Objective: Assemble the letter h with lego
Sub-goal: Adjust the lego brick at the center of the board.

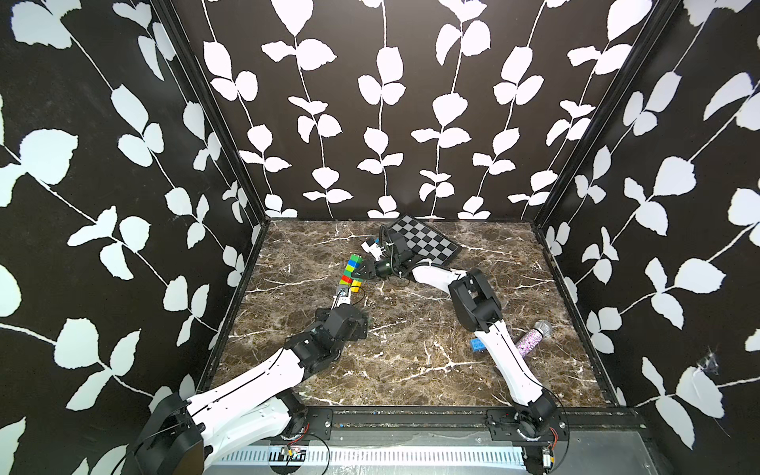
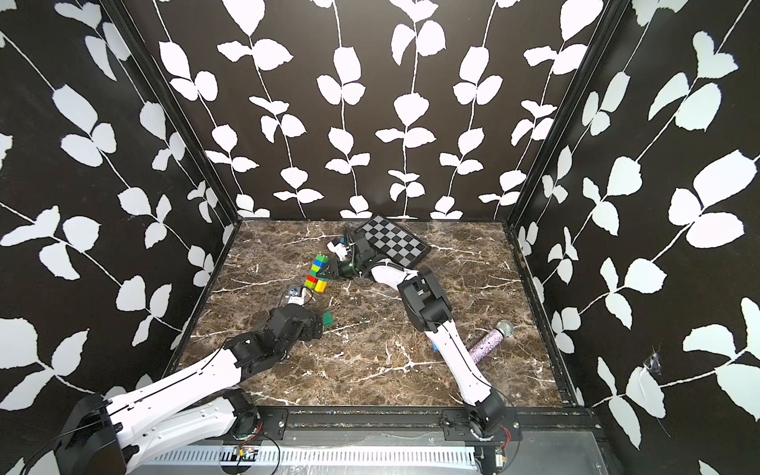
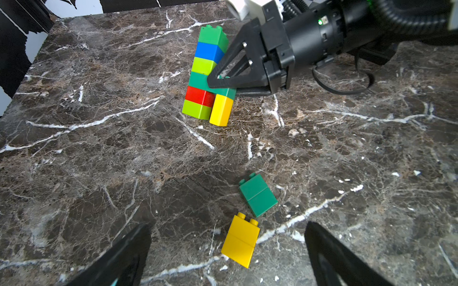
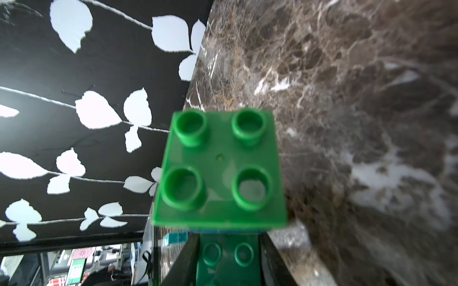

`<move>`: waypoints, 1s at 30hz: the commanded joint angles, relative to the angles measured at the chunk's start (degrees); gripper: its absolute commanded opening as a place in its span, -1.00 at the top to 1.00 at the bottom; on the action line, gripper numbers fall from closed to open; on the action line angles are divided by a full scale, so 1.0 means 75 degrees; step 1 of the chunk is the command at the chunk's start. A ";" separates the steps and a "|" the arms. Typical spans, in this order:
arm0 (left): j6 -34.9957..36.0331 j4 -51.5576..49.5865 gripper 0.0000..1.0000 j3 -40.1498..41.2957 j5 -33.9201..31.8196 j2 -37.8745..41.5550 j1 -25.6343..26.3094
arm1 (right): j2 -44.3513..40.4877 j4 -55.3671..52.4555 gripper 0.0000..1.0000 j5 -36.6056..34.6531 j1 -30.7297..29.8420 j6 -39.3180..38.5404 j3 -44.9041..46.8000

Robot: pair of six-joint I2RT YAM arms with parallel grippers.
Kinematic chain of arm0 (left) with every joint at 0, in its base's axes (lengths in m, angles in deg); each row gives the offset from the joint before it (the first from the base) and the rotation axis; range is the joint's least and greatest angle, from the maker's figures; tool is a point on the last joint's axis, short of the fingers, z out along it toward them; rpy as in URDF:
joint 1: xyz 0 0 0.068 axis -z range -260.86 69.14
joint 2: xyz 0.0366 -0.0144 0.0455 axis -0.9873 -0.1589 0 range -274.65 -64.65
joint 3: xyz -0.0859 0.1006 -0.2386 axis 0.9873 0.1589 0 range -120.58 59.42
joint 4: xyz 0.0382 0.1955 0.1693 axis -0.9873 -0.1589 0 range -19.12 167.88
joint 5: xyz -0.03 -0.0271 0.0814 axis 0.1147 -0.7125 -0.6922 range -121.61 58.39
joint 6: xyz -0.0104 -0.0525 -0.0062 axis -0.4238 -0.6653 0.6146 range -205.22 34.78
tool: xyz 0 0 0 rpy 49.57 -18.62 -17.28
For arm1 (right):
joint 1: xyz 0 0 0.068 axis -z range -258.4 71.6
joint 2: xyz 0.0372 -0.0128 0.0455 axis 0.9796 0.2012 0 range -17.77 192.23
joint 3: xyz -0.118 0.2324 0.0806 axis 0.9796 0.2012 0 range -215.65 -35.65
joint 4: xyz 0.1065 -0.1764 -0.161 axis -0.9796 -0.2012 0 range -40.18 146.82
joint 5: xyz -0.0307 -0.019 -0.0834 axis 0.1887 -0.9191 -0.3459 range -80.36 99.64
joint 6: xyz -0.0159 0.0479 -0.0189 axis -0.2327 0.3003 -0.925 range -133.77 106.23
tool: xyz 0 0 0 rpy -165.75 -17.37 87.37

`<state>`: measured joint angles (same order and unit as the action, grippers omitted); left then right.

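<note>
**1. Left gripper [image 3: 228,226].** Its black fingers [image 3: 119,257] stand wide apart at the lower edge of the left wrist view and hold nothing. Between and just above them, at lower centre, a loose yellow studded plastic brick [image 3: 240,240] and a loose dark green studded brick [image 3: 257,194] lie on their sides, corner to corner. Both rest on the brown marble bench [image 1: 411,370].

**2. Multicoloured lego assembly [image 3: 202,65].** It sits at upper centre of the same view. It is a column of lime, red, dark green, lime, blue and green bricks. The dark green wide brick [image 3: 198,80] overhangs to the right and carries a yellow leg brick [image 3: 221,110] beneath it. It cannot be told whether the assembly lies flat on the bench or is slightly raised.

**3. Right gripper [image 3: 223,86].** It enters from the upper right. Its fingers are drawn narrow and clamped on the overhanging end of the dark green wide brick.

**4. Loose blue brick [image 1: 477,344].** It lies at lower right in a top view, partly behind the right arm.

**Handling (judgement).**
- The bricks are probably light, rigid and hollow, with glossy walls that can slip.
- Take a brick across two flat opposite side walls, never across the studs.
- The joints hold by friction only, so sideways leverage on the long column may pop one apart.
- Hold the assembly near the wide brick, and press new bricks on square along the stud axis.
</note>
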<state>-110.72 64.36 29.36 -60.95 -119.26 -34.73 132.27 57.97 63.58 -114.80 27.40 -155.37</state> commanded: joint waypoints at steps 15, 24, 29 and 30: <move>-0.0165 -0.0061 -0.98 -0.0228 0.0251 0.0074 -0.0021 | 0.0961 -0.1251 -0.16 0.0086 0.0175 0.0053 -0.1659; -0.0208 -0.0083 -0.98 -0.0245 0.0288 0.0039 -0.0019 | 0.0687 -0.2390 -0.40 -0.1285 0.0271 -0.0731 -0.2029; -0.0245 -0.0131 -0.98 -0.0216 0.0189 0.0164 -0.0022 | 0.0546 -0.2552 -0.45 -0.1799 0.0306 -0.0874 -0.2085; -0.0272 -0.0165 -0.98 -0.0215 0.0127 0.0184 -0.0021 | 0.0415 -0.2555 -0.45 -0.1909 0.0318 -0.0908 -0.1969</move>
<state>-112.14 64.34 29.33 -59.07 -119.22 -34.73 138.12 42.71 54.92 -113.09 22.48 -170.49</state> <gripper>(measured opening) 0.990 0.724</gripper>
